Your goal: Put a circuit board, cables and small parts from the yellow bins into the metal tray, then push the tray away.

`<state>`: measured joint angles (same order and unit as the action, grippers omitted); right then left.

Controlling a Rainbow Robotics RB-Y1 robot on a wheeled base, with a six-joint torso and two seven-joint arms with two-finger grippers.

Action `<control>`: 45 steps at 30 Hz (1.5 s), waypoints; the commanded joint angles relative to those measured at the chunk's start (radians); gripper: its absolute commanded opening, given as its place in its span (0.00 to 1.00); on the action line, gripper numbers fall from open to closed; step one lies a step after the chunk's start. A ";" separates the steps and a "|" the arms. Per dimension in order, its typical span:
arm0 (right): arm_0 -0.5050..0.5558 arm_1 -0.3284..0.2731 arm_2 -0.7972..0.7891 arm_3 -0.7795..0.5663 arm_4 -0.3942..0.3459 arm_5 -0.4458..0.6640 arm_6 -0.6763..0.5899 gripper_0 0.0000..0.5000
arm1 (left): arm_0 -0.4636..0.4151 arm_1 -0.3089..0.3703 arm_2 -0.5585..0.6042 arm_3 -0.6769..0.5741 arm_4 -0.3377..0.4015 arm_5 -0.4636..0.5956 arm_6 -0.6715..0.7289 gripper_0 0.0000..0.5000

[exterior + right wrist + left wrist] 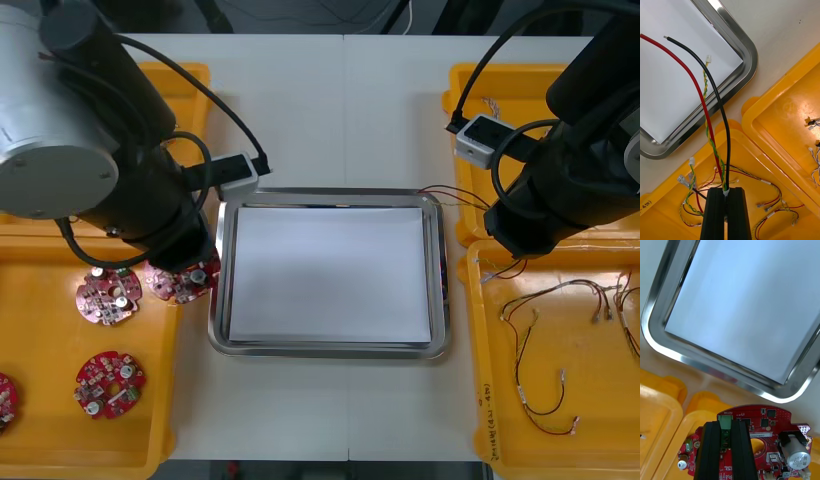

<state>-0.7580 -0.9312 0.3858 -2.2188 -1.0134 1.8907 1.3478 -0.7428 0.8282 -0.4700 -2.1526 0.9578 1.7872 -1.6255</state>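
- Left pincer (725, 424) is clamped on a red circuit board (769, 423), over the near left yellow bin (60, 400), beside the metal tray (325, 350).
- Right pincer (726, 191) grips red, black and twisted cables (727, 135), which reach over the tray's corner.

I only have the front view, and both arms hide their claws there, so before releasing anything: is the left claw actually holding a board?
Observer: Yes. The left wrist view shows the left claw shut on a red circuit board, pinching its green connector.
Operator: Is it over the tray?
Observer: Not quite. The board hangs above the yellow bin at its rim, with the metal tray beyond the fingertips.
Operator: And the right claw?
Observer: The right claw is shut on cables: one black, one red, one twisted yellow-green, with their free ends showing against the tray's white inside.
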 commanded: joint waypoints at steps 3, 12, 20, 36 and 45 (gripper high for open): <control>-0.035 0.006 0.010 -0.027 0.006 0.004 0.028 0.00 | -0.089 -0.104 -0.093 0.004 -0.091 0.006 0.199 0.00; -0.035 0.008 0.010 -0.027 0.007 0.005 0.025 0.00 | -0.125 -0.181 -0.182 0.036 -0.169 0.005 0.283 0.00; -0.035 0.008 0.010 -0.027 0.009 0.005 0.020 0.00 | -0.127 -0.172 -0.263 0.106 -0.194 -0.092 0.302 0.00; -0.033 0.006 0.010 -0.027 0.010 0.005 0.020 0.00 | -0.125 -0.136 -0.423 0.180 -0.260 -0.242 0.355 0.00; -0.035 0.008 0.012 -0.027 0.012 0.005 0.020 0.00 | -0.125 -0.132 -0.500 0.270 -0.287 -0.371 0.386 0.00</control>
<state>-0.7582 -0.9312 0.3858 -2.2193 -1.0114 1.8908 1.3478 -0.8265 0.6674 -0.9406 -1.8874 0.6930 1.4439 -1.3228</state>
